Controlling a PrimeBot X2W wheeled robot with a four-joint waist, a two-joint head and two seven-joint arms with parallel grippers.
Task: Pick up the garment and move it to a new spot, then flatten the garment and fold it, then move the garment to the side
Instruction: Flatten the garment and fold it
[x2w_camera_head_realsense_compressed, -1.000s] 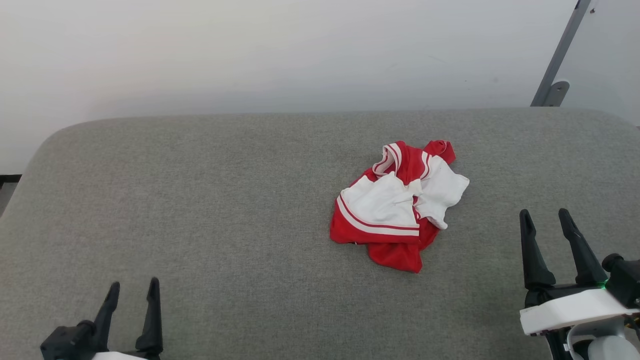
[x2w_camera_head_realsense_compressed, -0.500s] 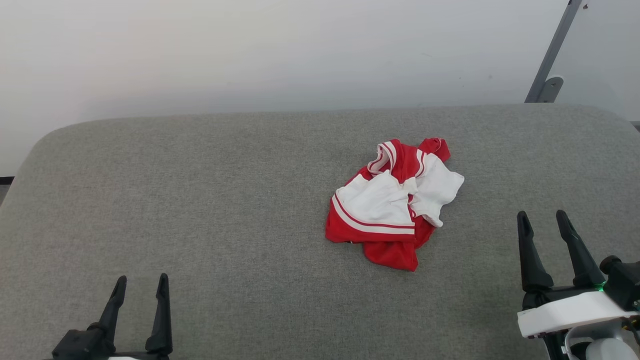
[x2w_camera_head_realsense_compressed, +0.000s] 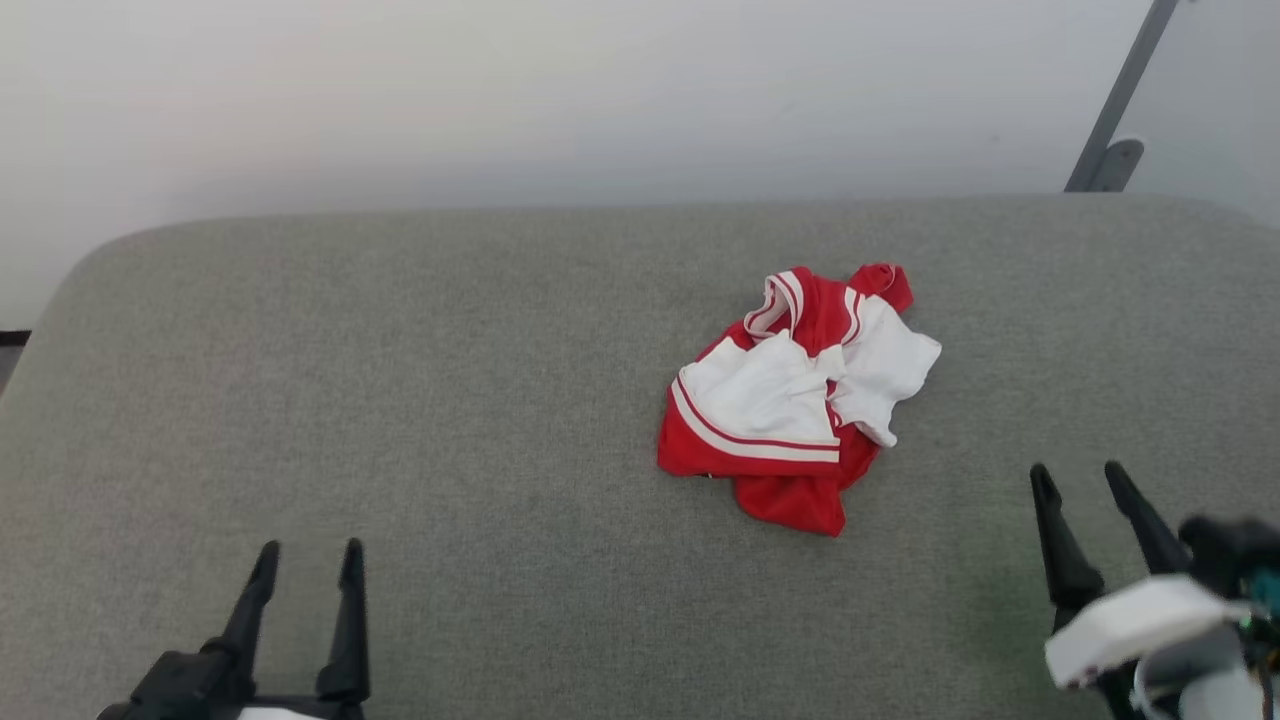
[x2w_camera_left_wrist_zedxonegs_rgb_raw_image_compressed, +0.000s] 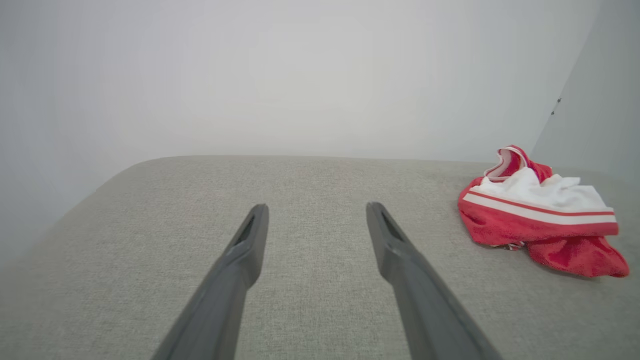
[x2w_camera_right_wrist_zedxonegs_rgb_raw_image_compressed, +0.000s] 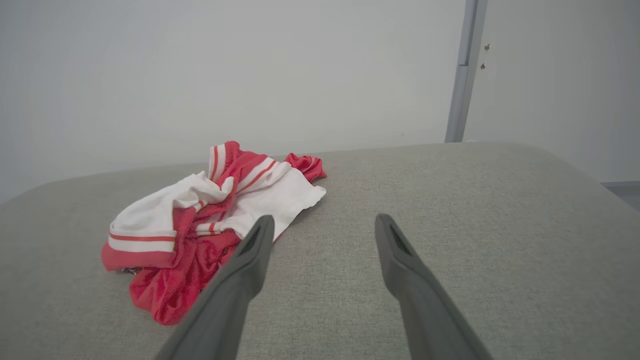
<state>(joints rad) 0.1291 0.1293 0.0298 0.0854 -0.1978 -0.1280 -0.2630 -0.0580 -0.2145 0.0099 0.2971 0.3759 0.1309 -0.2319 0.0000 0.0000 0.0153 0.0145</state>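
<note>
The garment (x2w_camera_head_realsense_compressed: 800, 400) is a crumpled red and white shirt lying in a heap on the grey cushioned surface (x2w_camera_head_realsense_compressed: 450, 400), right of centre in the head view. My left gripper (x2w_camera_head_realsense_compressed: 309, 550) is open at the lower left, far from it. My right gripper (x2w_camera_head_realsense_compressed: 1078, 473) is open at the lower right, a short way to the right of the heap. In the left wrist view the garment (x2w_camera_left_wrist_zedxonegs_rgb_raw_image_compressed: 540, 215) lies at the far right, beyond my open left gripper (x2w_camera_left_wrist_zedxonegs_rgb_raw_image_compressed: 316, 209). In the right wrist view the garment (x2w_camera_right_wrist_zedxonegs_rgb_raw_image_compressed: 210, 220) lies left of my open right gripper (x2w_camera_right_wrist_zedxonegs_rgb_raw_image_compressed: 324, 220).
A pale wall (x2w_camera_head_realsense_compressed: 500, 100) rises behind the grey surface. A grey metal post with a bracket (x2w_camera_head_realsense_compressed: 1115, 110) stands at the back right. The surface has rounded corners, and its left edge (x2w_camera_head_realsense_compressed: 40, 320) drops off.
My left gripper has moved a little to the right and my right gripper has dropped lower in the head view, now blurred. The garment lies as before; the camera has shifted slightly.
</note>
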